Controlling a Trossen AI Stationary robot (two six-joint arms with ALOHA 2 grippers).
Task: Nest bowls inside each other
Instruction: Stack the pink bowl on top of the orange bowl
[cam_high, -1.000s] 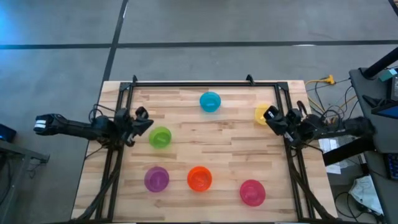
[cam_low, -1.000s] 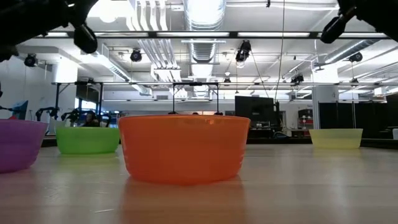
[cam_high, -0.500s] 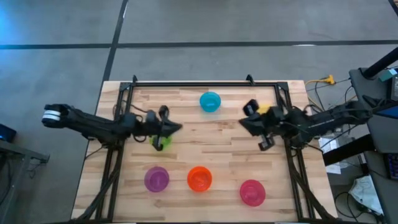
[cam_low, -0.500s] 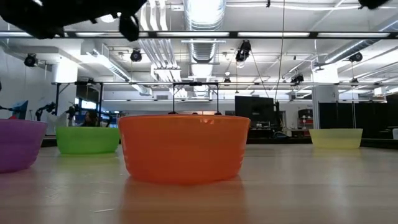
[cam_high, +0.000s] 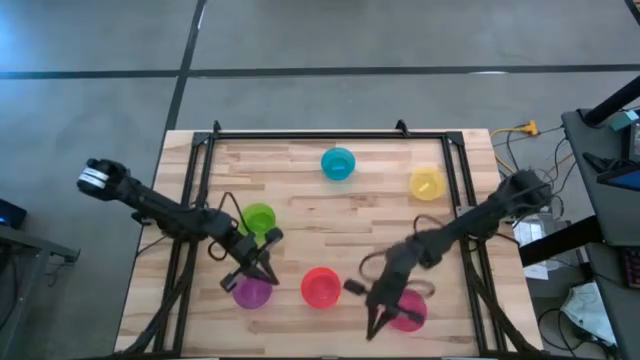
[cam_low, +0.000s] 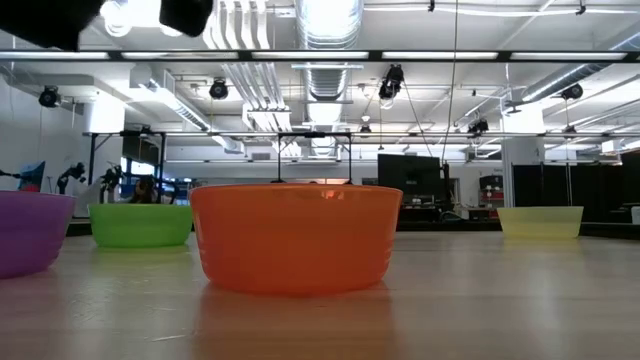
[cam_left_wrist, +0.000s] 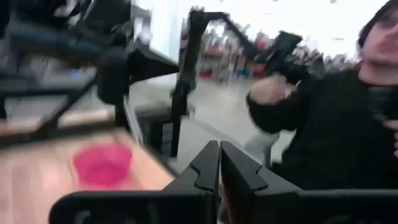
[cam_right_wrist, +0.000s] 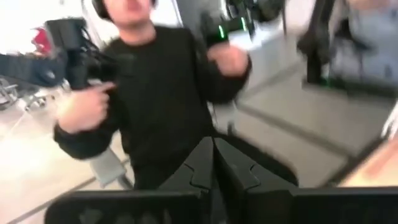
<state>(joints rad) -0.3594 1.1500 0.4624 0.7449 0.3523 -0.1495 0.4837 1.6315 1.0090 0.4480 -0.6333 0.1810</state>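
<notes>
Six bowls stand apart on their bases on the wooden table: blue (cam_high: 338, 163), yellow (cam_high: 427, 183), green (cam_high: 260, 218), purple (cam_high: 250, 293), orange (cam_high: 320, 287) and pink (cam_high: 410, 313). My left gripper (cam_high: 258, 280) hangs above the purple bowl's far rim, pointing toward the near edge, fingers shut (cam_left_wrist: 217, 168). My right gripper (cam_high: 375, 325) hangs beside the pink bowl, on its left, also pointing toward the near edge, fingers shut (cam_right_wrist: 213, 162). The low view shows the orange bowl (cam_low: 295, 238) closest, with only a dark piece of arm (cam_low: 185, 12) at the top.
A black metal frame (cam_high: 310, 133) runs along the table's far, left and right sides. Beyond the near edge a person in a black top (cam_right_wrist: 161, 99) holds hand controllers. Bare wood (cam_high: 340, 225) lies in the table's middle between the bowls.
Both arms have swung fast from the table's sides toward the near edge. The left gripper went from beside the green bowl to above the purple one. The right gripper went from beside the yellow bowl to beside the pink one. No bowl has moved.
</notes>
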